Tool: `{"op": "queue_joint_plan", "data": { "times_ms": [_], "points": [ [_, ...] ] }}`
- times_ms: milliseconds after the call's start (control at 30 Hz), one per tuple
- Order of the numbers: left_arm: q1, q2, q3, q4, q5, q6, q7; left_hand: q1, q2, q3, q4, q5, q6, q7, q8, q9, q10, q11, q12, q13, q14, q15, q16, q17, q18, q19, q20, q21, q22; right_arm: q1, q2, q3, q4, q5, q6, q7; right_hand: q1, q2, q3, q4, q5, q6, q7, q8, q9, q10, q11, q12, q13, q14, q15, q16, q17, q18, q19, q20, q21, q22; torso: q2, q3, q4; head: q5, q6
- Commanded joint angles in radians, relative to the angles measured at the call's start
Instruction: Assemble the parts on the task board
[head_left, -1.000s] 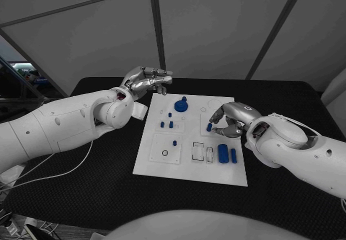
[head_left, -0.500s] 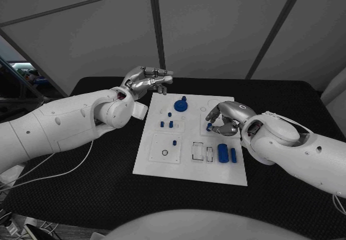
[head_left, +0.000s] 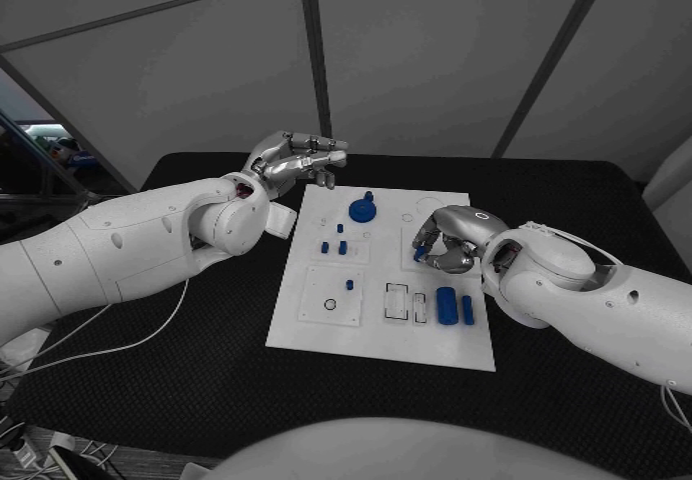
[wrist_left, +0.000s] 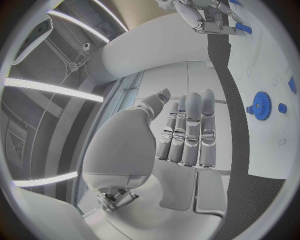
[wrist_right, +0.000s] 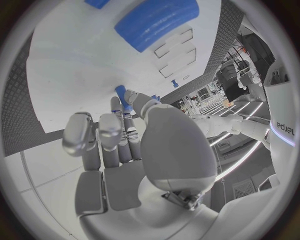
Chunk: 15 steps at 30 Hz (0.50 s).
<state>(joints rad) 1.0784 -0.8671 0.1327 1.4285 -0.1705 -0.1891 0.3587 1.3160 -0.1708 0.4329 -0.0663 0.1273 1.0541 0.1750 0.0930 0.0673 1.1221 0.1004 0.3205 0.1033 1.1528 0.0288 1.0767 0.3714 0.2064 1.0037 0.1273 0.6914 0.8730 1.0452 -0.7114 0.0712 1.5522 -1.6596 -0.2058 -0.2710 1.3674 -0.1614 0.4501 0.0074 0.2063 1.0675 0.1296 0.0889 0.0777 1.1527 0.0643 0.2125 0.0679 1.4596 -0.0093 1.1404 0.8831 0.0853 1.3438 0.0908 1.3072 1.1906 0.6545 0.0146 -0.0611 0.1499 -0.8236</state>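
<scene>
A small blue peg (head_left: 420, 254) is pinched by the right hand (head_left: 447, 243) over the task board (head_left: 378, 335) — left hand (head_left: 296, 160) held aloft, fingers loosely curled, empty.

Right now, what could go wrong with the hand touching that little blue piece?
The right hand has its fingers on a small blue peg on the task board. It might slip or tip over. The blue cylinders lie close by, so the arm could perhaps nudge them.
</scene>
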Motion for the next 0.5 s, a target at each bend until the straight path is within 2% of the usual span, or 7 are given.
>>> {"op": "queue_joint_plan", "data": {
  "times_ms": [33,267,500],
  "points": [
    [0.002,0.0,0.001,0.002,0.003,0.011,0.005,0.0,0.009,-0.005,-0.001,0.005,-0.009,-0.001,-0.002,0.0,-0.011,0.0,0.008,0.002,-0.008,-0.002,-0.002,-0.001,-0.025,-0.004,0.003,-0.005,-0.002,0.002,0.004,0.001,-0.002,-0.011,0.035,-0.002,0.008,0.004,0.006,0.002,-0.005,0.008,0.001,0.005,0.001,0.009,0.002,0.004,0.001,0.002,-0.007,0.007,0.002,0.006,0.006,0.001,0.005,0.002,0.0,-0.0001,-0.0008,0.001,-0.001],
    [0.002,-0.001,0.001,0.003,0.003,0.011,0.003,0.0,0.009,-0.005,-0.001,0.005,-0.009,-0.001,-0.002,0.0,-0.011,0.0,0.008,0.002,-0.008,-0.002,-0.002,-0.001,-0.025,-0.004,0.003,-0.005,-0.002,0.002,0.009,0.0,-0.006,-0.011,0.037,-0.003,0.006,0.006,0.006,0.003,-0.008,0.015,0.0,0.007,0.002,0.014,0.001,0.004,0.001,0.002,-0.007,0.009,0.003,0.006,0.007,0.0,0.006,0.004,0.0,0.0002,-0.0007,0.0,-0.003],
    [0.002,-0.002,0.001,0.003,0.003,0.012,0.002,0.001,0.011,-0.005,-0.001,0.005,-0.009,-0.001,-0.002,0.0,-0.011,0.0,0.009,0.002,-0.008,-0.002,-0.001,-0.001,-0.025,-0.004,0.003,-0.005,-0.002,0.001,0.011,0.0,-0.007,-0.013,-0.005,-0.011,-0.006,0.015,0.002,0.013,-0.011,0.04,-0.004,0.017,0.006,0.033,-0.004,0.007,0.003,0.007,-0.011,0.023,0.021,0.003,0.015,-0.003,0.015,0.016,0.0,0.0003,-0.0002,0.0,-0.004]
  ]
}}
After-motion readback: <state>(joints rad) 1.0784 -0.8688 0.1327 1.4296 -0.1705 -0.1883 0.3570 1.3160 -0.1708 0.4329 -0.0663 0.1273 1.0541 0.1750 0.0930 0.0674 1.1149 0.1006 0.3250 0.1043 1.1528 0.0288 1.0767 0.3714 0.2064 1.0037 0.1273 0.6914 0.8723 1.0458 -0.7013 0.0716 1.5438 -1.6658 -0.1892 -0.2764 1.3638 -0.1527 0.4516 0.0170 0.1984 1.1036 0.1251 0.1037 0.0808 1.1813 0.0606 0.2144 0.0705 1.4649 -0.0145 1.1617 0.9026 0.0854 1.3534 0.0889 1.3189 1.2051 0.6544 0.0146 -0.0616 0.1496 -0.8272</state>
